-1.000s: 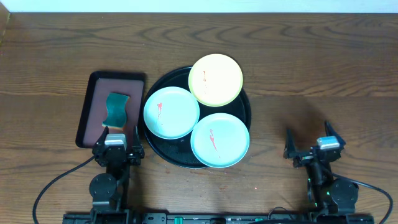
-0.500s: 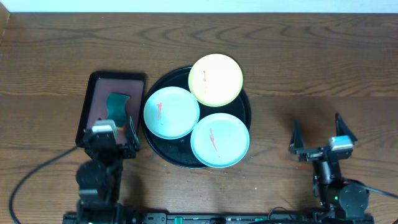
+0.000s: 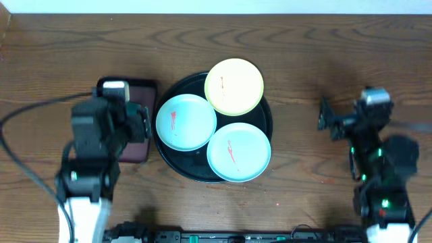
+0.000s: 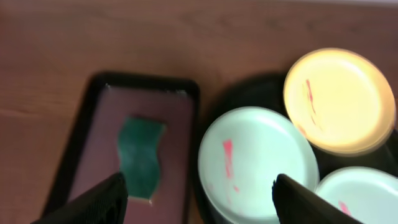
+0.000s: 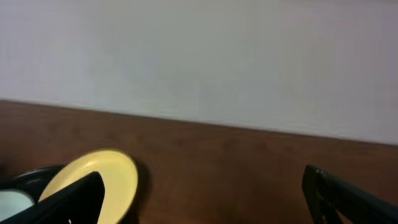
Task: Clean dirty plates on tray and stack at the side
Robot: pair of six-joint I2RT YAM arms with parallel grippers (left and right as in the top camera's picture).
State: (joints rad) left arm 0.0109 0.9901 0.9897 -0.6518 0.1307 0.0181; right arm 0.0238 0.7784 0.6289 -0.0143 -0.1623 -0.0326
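Left gripper (image 4: pixel 198 180): jaws spread wide, holding nothing; it hangs above the seam between the maroon tray (image 4: pixel 180 124) and the black tray (image 3: pixel 175 165)
Right gripper (image 5: pixel 202 177): jaws spread wide and empty, raised over the right side of the table (image 3: pixel 337 54), well apart from the plates, facing the far edge
Sponge (image 4: pixel 142 158): green, wavy-edged, lying flat in the maroon tray, between the left jaws' fingers, nearer the left finger
Plates: all three lie on the black tray at the table's middle; yellow plate (image 3: pixel 234 86) overhangs the far rim, one turquoise plate (image 3: pixel 185 121) sits left, the other turquoise plate (image 3: pixel 238 152) nearest the front edge; each shows a red smear
Step in hand: probably raising the arms, the right one to fetch the yellow plate
Doing it well: shift the right jaws leftward to the yellow plate, lower them to its edge, pinch the rim, and keep clear of the turquoise plates
Writing: no brand, label or lettering can be read
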